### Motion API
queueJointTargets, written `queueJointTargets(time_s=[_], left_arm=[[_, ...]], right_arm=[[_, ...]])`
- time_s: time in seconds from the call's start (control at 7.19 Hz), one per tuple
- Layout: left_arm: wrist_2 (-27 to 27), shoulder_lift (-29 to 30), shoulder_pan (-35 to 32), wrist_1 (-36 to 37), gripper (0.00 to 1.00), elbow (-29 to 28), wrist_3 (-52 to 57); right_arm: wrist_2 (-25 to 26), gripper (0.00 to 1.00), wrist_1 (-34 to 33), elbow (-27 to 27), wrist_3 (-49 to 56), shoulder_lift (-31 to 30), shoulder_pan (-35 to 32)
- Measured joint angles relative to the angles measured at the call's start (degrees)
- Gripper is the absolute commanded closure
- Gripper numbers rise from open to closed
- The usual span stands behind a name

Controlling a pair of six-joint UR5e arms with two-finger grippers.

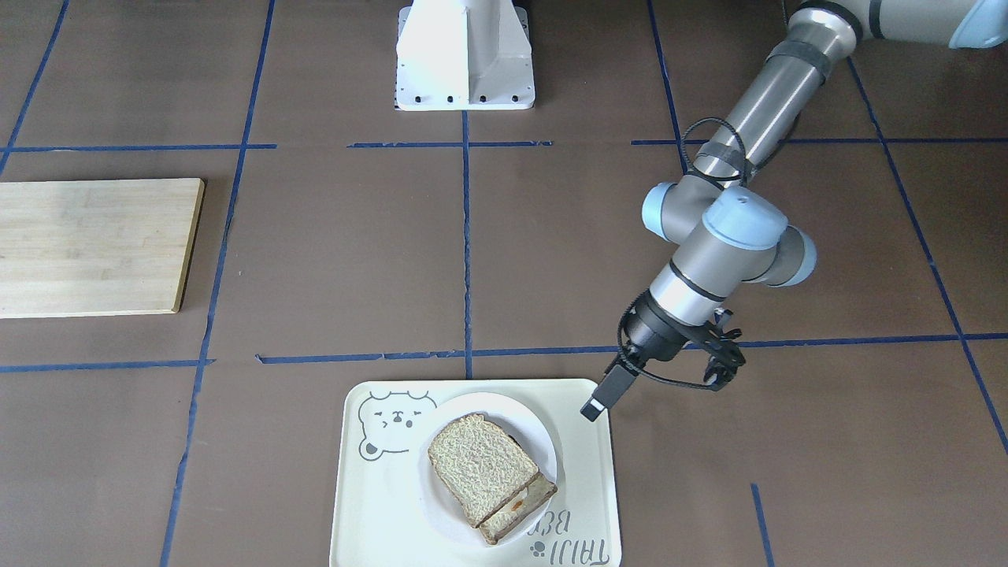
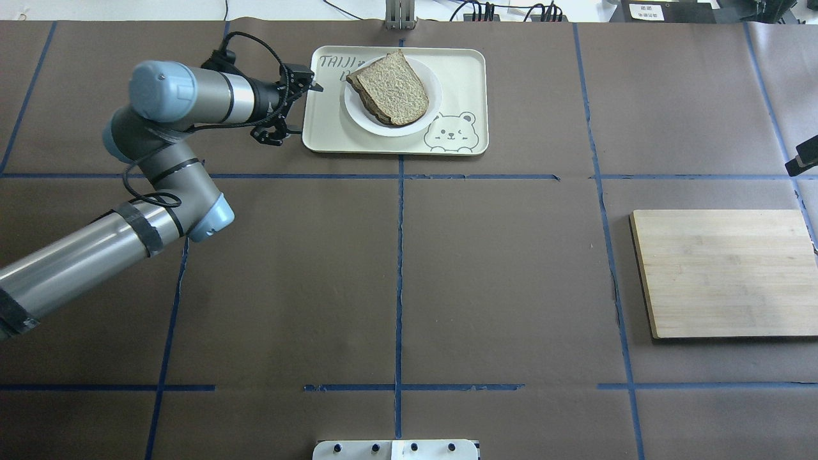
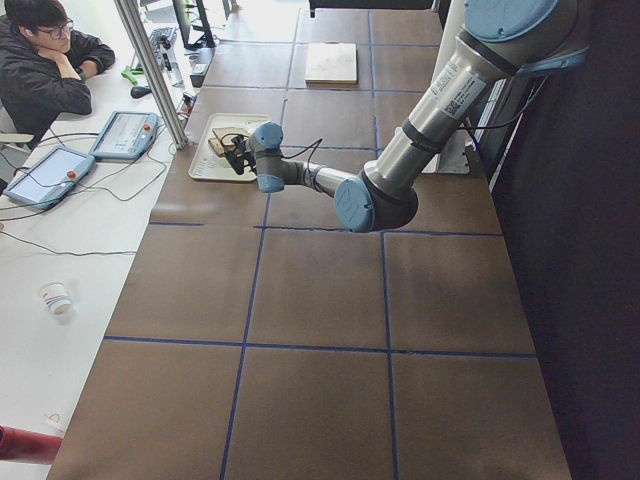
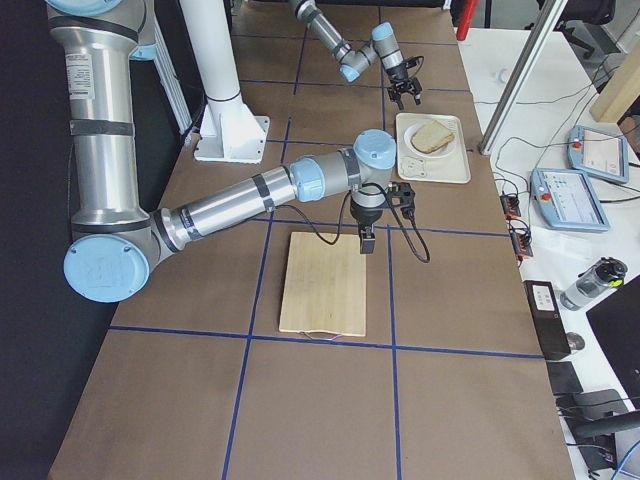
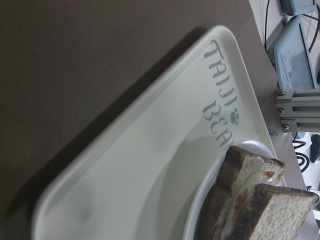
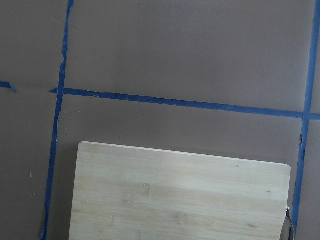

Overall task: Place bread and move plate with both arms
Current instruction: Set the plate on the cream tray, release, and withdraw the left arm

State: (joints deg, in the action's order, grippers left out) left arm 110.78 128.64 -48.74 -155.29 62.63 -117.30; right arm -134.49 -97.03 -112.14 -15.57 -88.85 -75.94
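The bread (image 1: 480, 465) lies on top of an egg-topped slice (image 1: 516, 504) on the white plate (image 1: 543, 441), which sits on the cream bear tray (image 1: 378, 504). The bread (image 2: 393, 89) and plate (image 2: 431, 112) also show in the overhead view. My left gripper (image 1: 594, 407) hovers at the tray's corner, apart from the plate; it is wide open and is empty. It points at the tray's left end (image 2: 316, 86). My right gripper (image 4: 368, 242) hangs over the far edge of the wooden board. Only its tip (image 2: 804, 158) shows overhead, so I cannot tell its state.
A bamboo cutting board (image 2: 725, 271) lies on the robot's right side, also in the right wrist view (image 6: 180, 195). The white robot base (image 1: 465, 55) stands at the table's middle edge. Blue tape lines cross the brown mat. An operator (image 3: 45, 60) sits beyond the tray.
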Motion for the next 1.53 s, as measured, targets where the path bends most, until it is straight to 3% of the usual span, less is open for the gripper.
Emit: queueJointTargets(time_s=[0.42, 0.7, 0.83, 1.11, 1.25, 1.53], left_arm=[[16.9, -10.5, -14.2, 2.9, 0.00, 7.4, 16.8], [24.2, -17.6, -23.4, 3.3, 0.00, 8.5, 34.8], [24.8, -20.4, -26.5, 4.2, 0.00, 8.6, 42.9], [20.3, -25.0, -30.8, 8.1, 0.00, 10.4, 57.6], [17.2, -27.9, -31.5, 14.9, 0.00, 14.9, 65.5], [10.9, -35.0, -32.3, 36.6, 0.00, 29.2, 82.8]], right_arm=[[0.1, 0.00, 0.1, -0.3, 0.3, 0.4, -0.1], [0.3, 0.00, 0.0, -0.1, 0.1, 0.1, -0.1], [0.5, 0.00, 0.0, 0.0, 0.0, 0.0, -0.1], [0.8, 0.00, 0.0, 0.1, -0.1, -0.1, -0.3], [0.8, 0.00, 0.0, 0.1, -0.2, -0.2, -0.5], [0.8, 0.00, -0.4, 0.7, -0.2, -0.4, -1.3]])
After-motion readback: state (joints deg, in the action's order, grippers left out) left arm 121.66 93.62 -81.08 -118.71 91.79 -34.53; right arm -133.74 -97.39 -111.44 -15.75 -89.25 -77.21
